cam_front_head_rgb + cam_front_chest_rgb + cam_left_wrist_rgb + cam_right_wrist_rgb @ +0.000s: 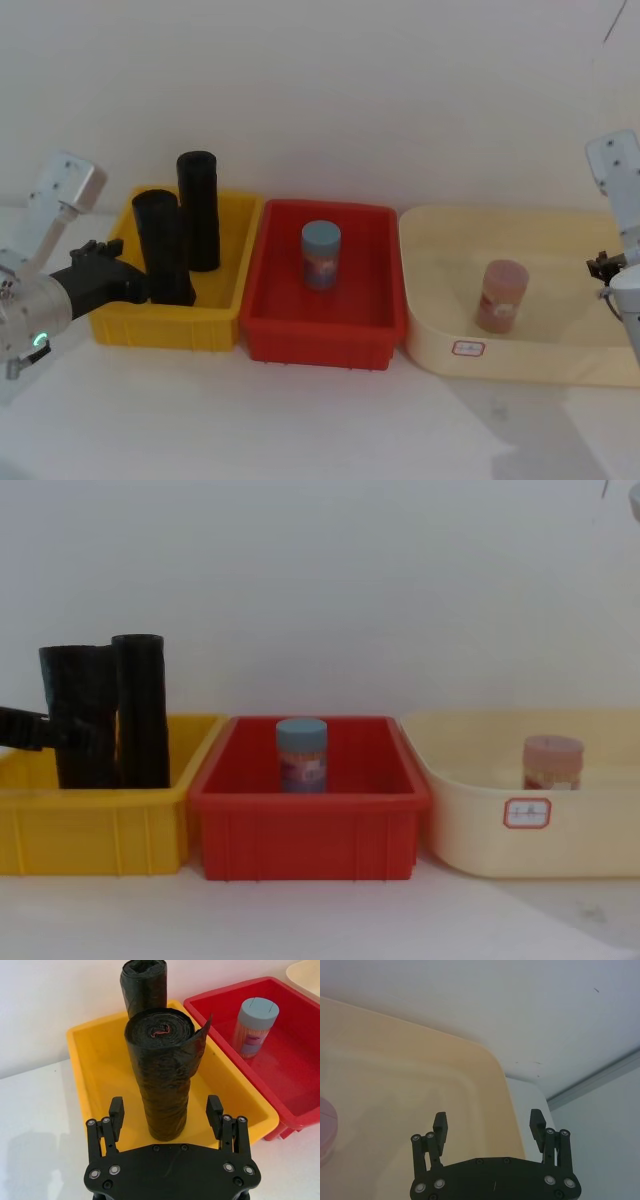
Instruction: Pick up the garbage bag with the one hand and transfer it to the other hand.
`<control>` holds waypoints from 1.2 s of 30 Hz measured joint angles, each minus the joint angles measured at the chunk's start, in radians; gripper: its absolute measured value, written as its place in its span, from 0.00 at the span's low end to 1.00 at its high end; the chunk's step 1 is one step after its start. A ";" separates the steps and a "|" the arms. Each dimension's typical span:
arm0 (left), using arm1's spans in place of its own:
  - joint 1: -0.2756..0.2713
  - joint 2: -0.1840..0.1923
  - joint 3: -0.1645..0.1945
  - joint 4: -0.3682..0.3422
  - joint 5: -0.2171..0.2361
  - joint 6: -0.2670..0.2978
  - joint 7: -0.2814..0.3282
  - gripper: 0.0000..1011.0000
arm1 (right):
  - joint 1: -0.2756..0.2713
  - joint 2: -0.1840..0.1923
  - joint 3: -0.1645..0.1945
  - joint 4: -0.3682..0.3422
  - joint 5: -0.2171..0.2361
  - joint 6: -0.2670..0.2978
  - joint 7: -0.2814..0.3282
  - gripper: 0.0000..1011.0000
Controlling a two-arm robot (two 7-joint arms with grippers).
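Head view. Garbage bag upright in yellow bin, at 9 o'clock of red bin. Slimmer roll just behind, at the bag's 1 o'clock. Left gripper in from 8 o'clock, tips low at the bag. Finger gap unreadable from here. Right gripper at 3 o'clock, over the cream tub edge.

Left wrist view. Left gripper released, one finger on each side of the bag. Clear gap both sides, no contact. Bag's rolled top and loose flap visible.

Right wrist view. Right gripper released, nothing between the fingers, over the tub corner.

Chest view. Side-on: bag lumpy, taller than the bin, slim roll at its 3 o'clock. Left gripper level from 9 o'clock, across the bag just above the rim.
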 joint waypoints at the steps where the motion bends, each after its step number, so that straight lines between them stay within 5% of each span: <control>1: -0.009 -0.002 0.006 0.012 0.004 -0.003 -0.004 0.99 | 0.000 0.000 0.000 0.000 0.000 0.000 0.000 0.99; 36: -0.166 -0.060 0.109 0.250 0.073 -0.073 -0.102 0.99 | 0.000 0.000 0.000 0.000 0.000 0.000 0.000 0.99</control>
